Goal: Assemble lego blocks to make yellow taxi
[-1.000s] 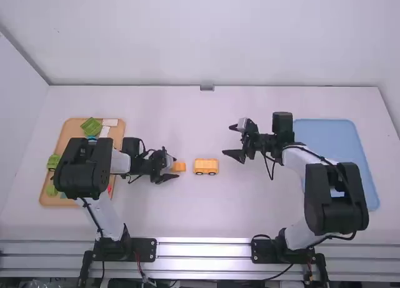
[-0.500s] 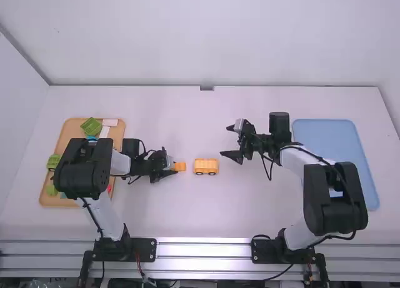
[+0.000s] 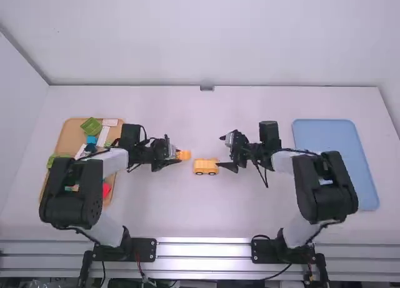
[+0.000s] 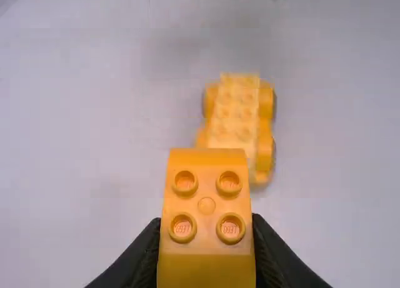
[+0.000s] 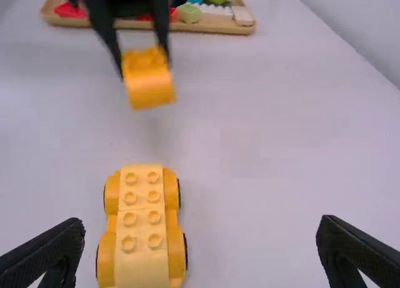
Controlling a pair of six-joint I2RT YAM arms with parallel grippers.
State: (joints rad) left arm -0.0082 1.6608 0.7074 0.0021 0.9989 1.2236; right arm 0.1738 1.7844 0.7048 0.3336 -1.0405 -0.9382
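Left wrist view: a four-studded, yellow-orange block [image 4: 206, 205] is hanging pinched in the left gripper [image 3: 179, 156] near the wheeled base [image 3: 205, 167], while the right gripper [image 3: 221, 152] is hovering opposite, wide open, empty.

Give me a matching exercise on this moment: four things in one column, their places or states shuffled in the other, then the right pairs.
Things
1. Four-stud block
2. Wheeled yellow base
3. Right gripper
4. Blue tray

Places and states
A. Open, with nothing between its fingers
B. Standing on its wheels, between the two grippers
C. Lying near the right edge of the table
D. Clamped in the left gripper

Right pairs
1-D, 2-B, 3-A, 4-C
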